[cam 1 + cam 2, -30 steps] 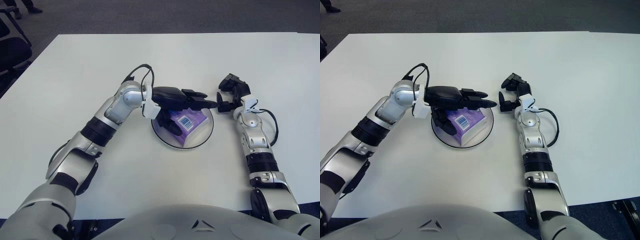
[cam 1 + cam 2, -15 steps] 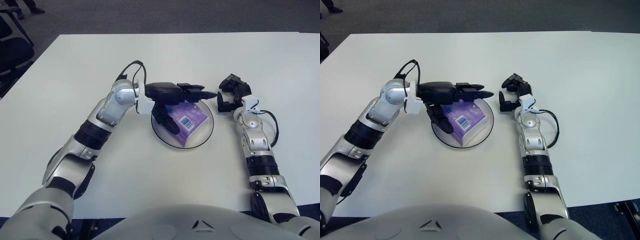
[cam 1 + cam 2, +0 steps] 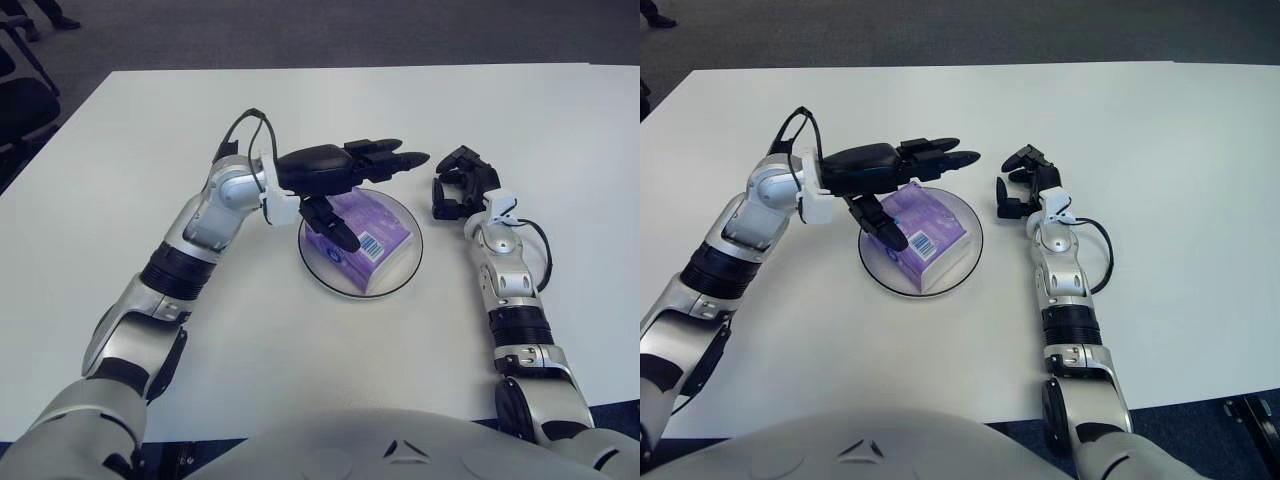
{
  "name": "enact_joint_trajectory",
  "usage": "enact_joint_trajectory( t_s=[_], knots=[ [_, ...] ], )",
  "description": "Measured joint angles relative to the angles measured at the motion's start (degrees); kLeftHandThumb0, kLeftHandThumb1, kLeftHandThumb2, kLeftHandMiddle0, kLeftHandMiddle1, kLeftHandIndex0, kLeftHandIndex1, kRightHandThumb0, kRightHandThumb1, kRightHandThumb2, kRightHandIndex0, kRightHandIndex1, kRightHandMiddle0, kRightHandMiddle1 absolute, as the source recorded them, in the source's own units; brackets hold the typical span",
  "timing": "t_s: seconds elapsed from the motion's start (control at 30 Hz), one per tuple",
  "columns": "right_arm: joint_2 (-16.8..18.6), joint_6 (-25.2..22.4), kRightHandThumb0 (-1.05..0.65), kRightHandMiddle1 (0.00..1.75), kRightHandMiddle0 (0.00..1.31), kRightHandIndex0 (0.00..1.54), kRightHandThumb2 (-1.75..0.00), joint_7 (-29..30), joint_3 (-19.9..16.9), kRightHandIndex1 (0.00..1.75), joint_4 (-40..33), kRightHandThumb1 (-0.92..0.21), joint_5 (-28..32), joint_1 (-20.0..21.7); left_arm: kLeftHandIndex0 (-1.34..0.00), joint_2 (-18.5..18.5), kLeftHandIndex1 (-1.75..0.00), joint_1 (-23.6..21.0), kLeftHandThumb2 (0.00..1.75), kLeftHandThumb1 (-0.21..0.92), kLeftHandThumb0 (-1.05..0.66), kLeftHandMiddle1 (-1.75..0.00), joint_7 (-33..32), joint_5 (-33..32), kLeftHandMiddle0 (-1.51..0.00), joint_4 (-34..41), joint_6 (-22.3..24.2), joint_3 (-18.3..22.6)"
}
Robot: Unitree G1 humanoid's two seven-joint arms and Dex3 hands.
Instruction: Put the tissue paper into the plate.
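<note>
A purple tissue pack (image 3: 364, 238) with a barcode label lies inside the round dark-rimmed plate (image 3: 395, 285) at the middle of the white table. My left hand (image 3: 350, 178) hovers above the pack's far-left side with its fingers spread, holding nothing; its thumb (image 3: 338, 231) hangs down over the left end of the pack. My right hand (image 3: 455, 188) shows just to the right of the plate, with curled fingers and nothing in them.
The white table (image 3: 150, 130) spreads wide on all sides of the plate. Dark carpet lies beyond its far edge, and a black chair (image 3: 18, 95) stands at the far left.
My left hand has lifted off the tissue pack and drawn back to the left, its fingers staying spread. The pack stays in the plate. My right hand barely moved.
</note>
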State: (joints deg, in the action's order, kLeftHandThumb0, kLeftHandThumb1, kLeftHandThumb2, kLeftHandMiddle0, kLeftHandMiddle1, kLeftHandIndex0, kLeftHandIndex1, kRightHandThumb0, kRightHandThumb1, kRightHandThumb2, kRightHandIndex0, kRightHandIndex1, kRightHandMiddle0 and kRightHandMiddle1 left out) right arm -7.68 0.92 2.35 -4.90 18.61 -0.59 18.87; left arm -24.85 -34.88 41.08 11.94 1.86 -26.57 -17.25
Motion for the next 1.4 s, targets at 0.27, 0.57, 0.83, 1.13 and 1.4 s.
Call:
enact_joint_trajectory(
  t_s=[0.27, 0.57, 0.83, 1.13, 1.4],
  knots=[
    [-1.0, 2.9, -0.01, 1.75, 0.50, 0.77, -1.54, -1.3, -0.1, 1.74, 2.7, -0.14, -0.2, 0.5, 0.00, -0.8, 0.00, 0.3, 0.48, 0.92, -1.05, 0.00, -3.0, 0.8, 0.00, 0.4, -1.0, 2.1],
    [-1.7, 5.1, -0.01, 1.75, 0.50, 0.77, -1.54, -2.4, -0.2, 1.73, 5.1, -0.13, -0.1, 1.3, -0.01, -2.3, -0.18, 1.8, 0.75, 0.92, -1.05, -0.01, -6.9, 0.9, -0.02, -0.5, -5.3, 5.7],
    [-1.9, 6.5, -0.01, 1.75, 0.50, 0.77, -1.55, -3.0, -0.2, 1.74, 6.4, -0.13, -0.1, 1.7, 0.00, -5.2, -0.55, 3.6, 0.99, 0.92, -1.05, -0.11, -10.3, 1.1, -0.21, -3.8, -8.1, 9.3],
    [-2.2, 7.5, -0.01, 1.75, 0.50, 0.77, -1.55, -3.5, -0.2, 1.75, 7.5, -0.13, 0.0, 2.1, 0.00, -3.1, -0.99, 5.4, 1.15, 0.92, -1.05, -0.44, -20.7, 4.8, -0.28, -18.0, -11.6, 10.5],
    [-2.3, 7.7, -0.01, 1.75, 0.49, 0.77, -1.53, -3.6, -0.3, 1.74, 7.6, -0.14, 0.0, 2.2, 0.00, 2.3, -1.21, 9.1, 1.18, 0.92, -1.05, -0.82, -24.1, -3.7, -0.36, -18.4, -4.4, 14.7]
  ],
)
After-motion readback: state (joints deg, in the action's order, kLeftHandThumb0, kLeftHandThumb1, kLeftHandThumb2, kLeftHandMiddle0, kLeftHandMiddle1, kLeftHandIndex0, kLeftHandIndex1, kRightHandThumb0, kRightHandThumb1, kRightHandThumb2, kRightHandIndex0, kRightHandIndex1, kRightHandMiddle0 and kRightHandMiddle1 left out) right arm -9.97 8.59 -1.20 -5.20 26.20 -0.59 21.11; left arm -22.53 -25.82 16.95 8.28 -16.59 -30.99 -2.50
